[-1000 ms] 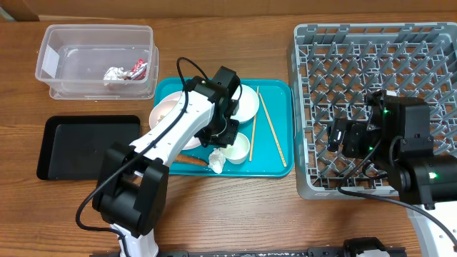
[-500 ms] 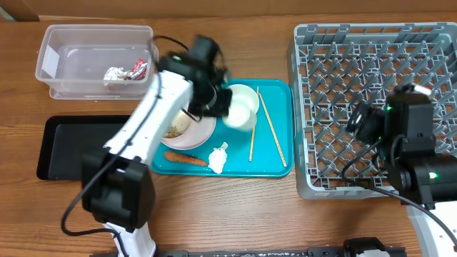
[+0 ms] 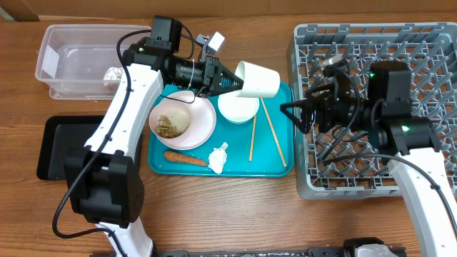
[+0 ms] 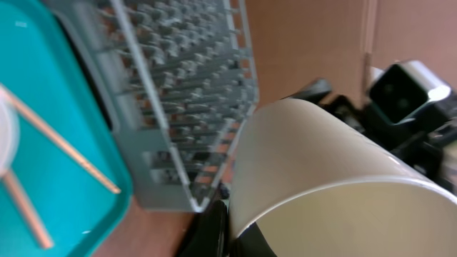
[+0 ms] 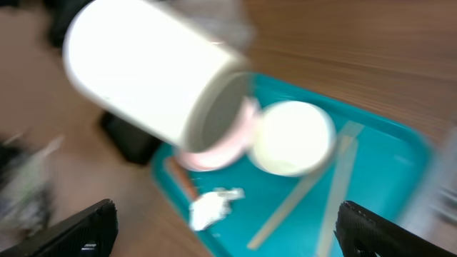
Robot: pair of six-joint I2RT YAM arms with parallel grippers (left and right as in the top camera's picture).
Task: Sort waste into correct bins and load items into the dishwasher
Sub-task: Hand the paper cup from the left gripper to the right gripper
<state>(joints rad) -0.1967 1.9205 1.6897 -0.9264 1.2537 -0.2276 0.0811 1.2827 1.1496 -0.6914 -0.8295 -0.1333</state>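
The left hand (image 3: 230, 81) is clenched on the small white cup (image 3: 258, 80), pinching one end and holding it tipped on its side in the air above the far edge of the teal tray (image 3: 271, 168), just short of the grey dish rack (image 3: 371, 50). The right hand (image 3: 294, 118) hangs at the rack's left edge facing the cup, fingers spread wide, grasping nothing (its wrist view is blurred, yet the gap is plain). Below the cup a white bowl (image 3: 238, 108) sits on the tray beside the pink plate (image 3: 203, 128), which carries rice scraps (image 3: 170, 123). Two chopsticks (image 3: 272, 132) lie right of the bowl; a carrot (image 3: 184, 158) and tissue wad (image 3: 217, 158) lie along the near edge. On the bench (image 3: 235, 214), a clear tub (image 3: 71, 39) holds a foil wad (image 3: 113, 73), the black tray (image 3: 86, 146) nearer.
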